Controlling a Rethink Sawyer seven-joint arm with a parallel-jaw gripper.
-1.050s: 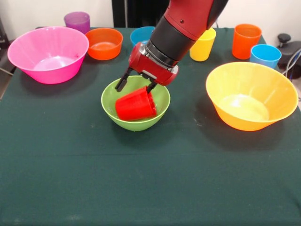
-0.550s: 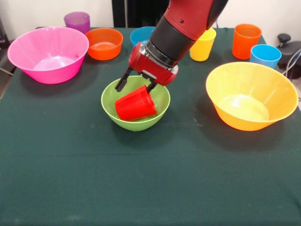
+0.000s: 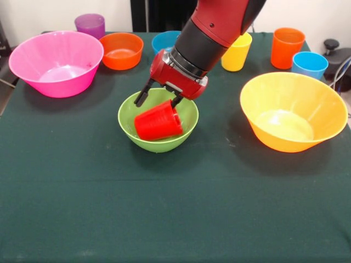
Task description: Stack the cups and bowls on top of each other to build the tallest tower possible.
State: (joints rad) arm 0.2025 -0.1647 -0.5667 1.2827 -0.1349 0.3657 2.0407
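- scanning from the left: the pink bowl sits at the far left of the tabletop, with the purple cup behind it and the small orange bowl just to its right.
- near the middle, the red cup lies tipped inside the green bowl, not upright. its long axis runs roughly left to right, slanting a little; which end is the mouth i cannot tell.
- the hand hovers just above and behind the red cup, its black fingers spread wide with nothing between them. one finger looks close to the cup's upper edge; contact is unclear.
- the coming move likely turns on this: the cup lies directly below and nearer than the hand, roughly along the finger line.
- further right: small blue bowl, yellow cup, orange cup, light blue cup, and the yellow-orange bowl well apart.
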